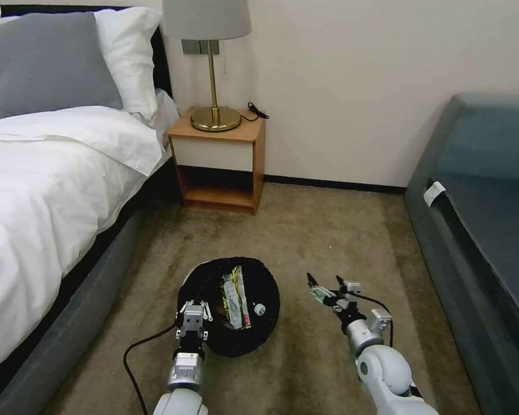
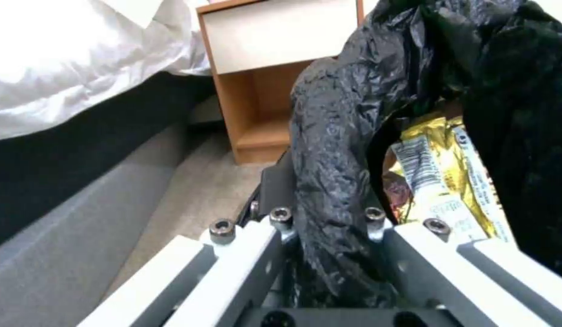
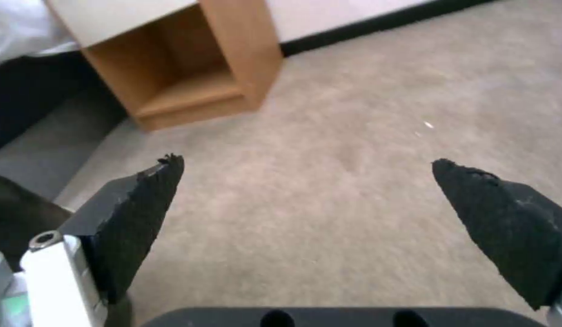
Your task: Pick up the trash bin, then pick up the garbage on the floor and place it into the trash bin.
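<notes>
The trash bin (image 1: 236,344), lined with a crinkly black bag (image 2: 335,136), sits low in front of me, its opening tilted up toward the head camera. My left gripper (image 1: 193,309) is shut on the near-left rim, with the bag pinched between its fingers (image 2: 281,218). Inside the bin lies garbage: a gold-silver foil wrapper (image 1: 235,294) (image 2: 441,181) and a small bottle's white cap (image 1: 259,309). My right gripper (image 1: 326,282) (image 3: 305,163) hovers open over bare carpet to the right of the bin, with nothing between its fingers.
A wooden bedside table (image 1: 222,155) with a brass lamp (image 1: 215,118) stands against the far wall. The bed (image 1: 40,202) runs along the left and a dark sofa (image 1: 478,219) along the right. Tan carpet (image 1: 328,230) lies between them.
</notes>
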### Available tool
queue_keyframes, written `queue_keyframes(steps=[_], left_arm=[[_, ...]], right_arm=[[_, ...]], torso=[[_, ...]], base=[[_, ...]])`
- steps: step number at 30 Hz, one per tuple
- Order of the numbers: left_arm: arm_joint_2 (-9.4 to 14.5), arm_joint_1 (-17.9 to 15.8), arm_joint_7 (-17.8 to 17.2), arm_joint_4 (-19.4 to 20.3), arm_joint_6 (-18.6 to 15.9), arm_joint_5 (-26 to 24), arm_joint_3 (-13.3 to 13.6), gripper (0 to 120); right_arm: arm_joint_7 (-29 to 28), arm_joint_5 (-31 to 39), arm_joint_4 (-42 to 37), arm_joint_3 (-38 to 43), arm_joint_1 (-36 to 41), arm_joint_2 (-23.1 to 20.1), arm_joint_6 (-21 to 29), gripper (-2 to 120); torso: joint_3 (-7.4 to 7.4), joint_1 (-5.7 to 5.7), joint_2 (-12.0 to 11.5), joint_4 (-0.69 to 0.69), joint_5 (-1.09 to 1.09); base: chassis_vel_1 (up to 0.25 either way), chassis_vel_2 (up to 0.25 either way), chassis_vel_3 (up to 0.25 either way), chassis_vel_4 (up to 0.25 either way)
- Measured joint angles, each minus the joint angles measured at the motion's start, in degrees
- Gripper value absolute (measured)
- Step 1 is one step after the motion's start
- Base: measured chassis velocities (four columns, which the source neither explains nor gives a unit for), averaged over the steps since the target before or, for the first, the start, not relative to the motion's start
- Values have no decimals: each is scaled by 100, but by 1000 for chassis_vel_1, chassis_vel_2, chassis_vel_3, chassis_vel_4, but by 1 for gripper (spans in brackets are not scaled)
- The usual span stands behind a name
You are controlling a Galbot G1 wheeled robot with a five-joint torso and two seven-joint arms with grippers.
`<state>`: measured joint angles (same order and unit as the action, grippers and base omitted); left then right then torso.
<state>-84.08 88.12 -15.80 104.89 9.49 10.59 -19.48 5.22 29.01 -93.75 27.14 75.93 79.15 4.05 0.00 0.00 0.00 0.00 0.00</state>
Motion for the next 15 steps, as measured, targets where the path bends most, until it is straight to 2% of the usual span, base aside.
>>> queue_keyframes(steps=[12, 15], left_arm=[[53, 24, -135, 258, 179, -252, -9, 3], [72, 30, -178, 328, 180, -470, -56, 3]], right_arm=[[-41, -93, 279, 204, 192, 127, -297, 100], [-20, -111, 294, 308, 272, 151, -376, 100]], torso=[[0, 0, 0, 0, 0], [0, 0, 0, 0, 0]], base=[[0, 0, 0, 0], [0, 0, 0, 0]])
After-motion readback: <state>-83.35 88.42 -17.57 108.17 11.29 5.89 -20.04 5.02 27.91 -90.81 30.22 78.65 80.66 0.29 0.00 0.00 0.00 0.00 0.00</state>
